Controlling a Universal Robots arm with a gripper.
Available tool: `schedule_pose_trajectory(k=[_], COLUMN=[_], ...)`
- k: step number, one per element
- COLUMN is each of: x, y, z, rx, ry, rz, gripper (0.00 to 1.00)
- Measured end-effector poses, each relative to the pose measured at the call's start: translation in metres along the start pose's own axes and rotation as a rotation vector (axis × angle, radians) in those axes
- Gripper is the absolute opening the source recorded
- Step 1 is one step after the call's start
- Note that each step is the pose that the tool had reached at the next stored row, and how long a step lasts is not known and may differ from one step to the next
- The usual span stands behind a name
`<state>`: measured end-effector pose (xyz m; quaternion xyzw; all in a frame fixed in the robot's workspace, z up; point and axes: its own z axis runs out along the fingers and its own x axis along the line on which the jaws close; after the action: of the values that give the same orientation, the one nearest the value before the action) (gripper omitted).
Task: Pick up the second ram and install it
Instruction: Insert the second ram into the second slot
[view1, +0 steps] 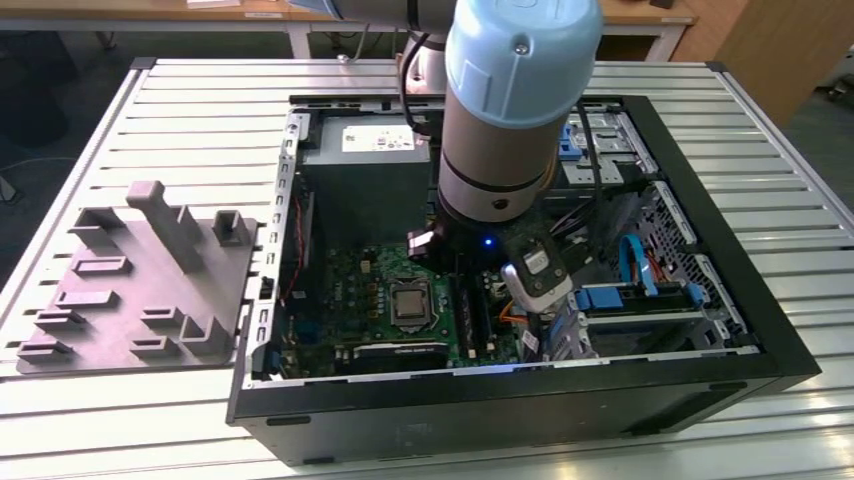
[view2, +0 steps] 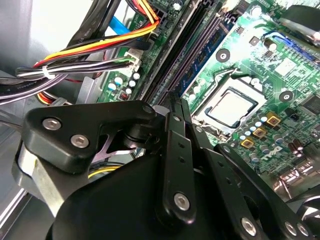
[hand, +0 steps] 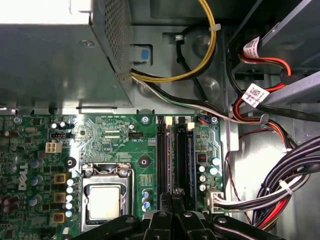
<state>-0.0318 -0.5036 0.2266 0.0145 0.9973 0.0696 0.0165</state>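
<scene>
- Green circuit board takes up most of what I see. The motherboard (view1: 354, 300) (hand: 115, 135) lies flat on the floor of the open black computer case (view1: 534, 405), which sits on a slatted metal table (view1: 747, 130).
- The arm (view1: 514, 100) reaches down into the case from above. In the exterior view its pale blue joint hangs over the middle of the case.
- In both wrist views the gripper (view2: 177, 102) (hand: 172, 196) sits low over one end of the long black memory slots (view2: 167, 67) (hand: 161, 160). It is close beside the processor socket (view1: 407, 300) (view2: 230, 107) (hand: 105, 202).
- The jaws are drawn together. The two black fingers stand side by side with hardly a gap between them.
- In the second wrist view the second ram (view2: 201, 61) is a dark strip with a blue-green tinge. It stands on edge in one of the slots and runs away from the fingertips, with its near end right at them.
- I cannot tell whether the fingertips press on the stick or only hover at its edge. I also cannot tell whether it is fully seated.
- A bundle of yellow, orange and red wires (view2: 90, 46) runs along the side of the slots away from the socket.
- A grey metal power supply (view1: 367, 165) (hand: 50, 55) sits beyond the motherboard, against the case wall.
- A grey moulded fixture (view1: 134, 290) lies on the table at the exterior view's left, apart from the case.
</scene>
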Motion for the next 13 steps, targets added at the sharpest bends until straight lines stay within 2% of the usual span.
schedule_pose_trajectory(k=[13], x=[-0.0006], y=[0.0000], z=[0.0000], rx=[0.0003], ry=[-0.0013], rz=[0.009], gripper=[0.11])
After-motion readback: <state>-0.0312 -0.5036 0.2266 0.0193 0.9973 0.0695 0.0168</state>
